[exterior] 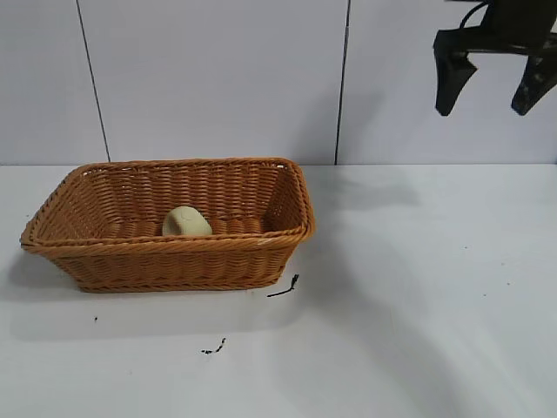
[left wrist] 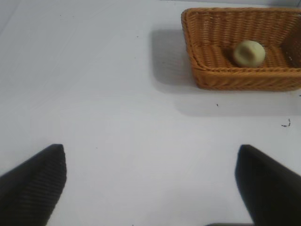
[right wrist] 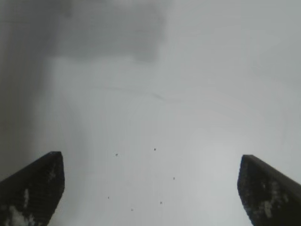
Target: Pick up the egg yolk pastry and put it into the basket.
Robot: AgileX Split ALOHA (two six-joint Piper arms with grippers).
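Observation:
The egg yolk pastry (exterior: 186,222), pale yellow-cream and round, lies inside the orange-brown wicker basket (exterior: 87,252) at the left of the table, near its front wall. It also shows in the left wrist view (left wrist: 249,53) inside the basket (left wrist: 197,70). My right gripper (exterior: 493,97) hangs open and empty high at the top right, far from the basket; in its wrist view (right wrist: 150,188) only bare table lies between the fingers. My left gripper (left wrist: 150,183) is open and empty over bare table, away from the basket; it is out of the exterior view.
Small black scraps lie on the white table in front of the basket (exterior: 285,288) (exterior: 214,348). A grey panelled wall (exterior: 339,78) stands behind the table.

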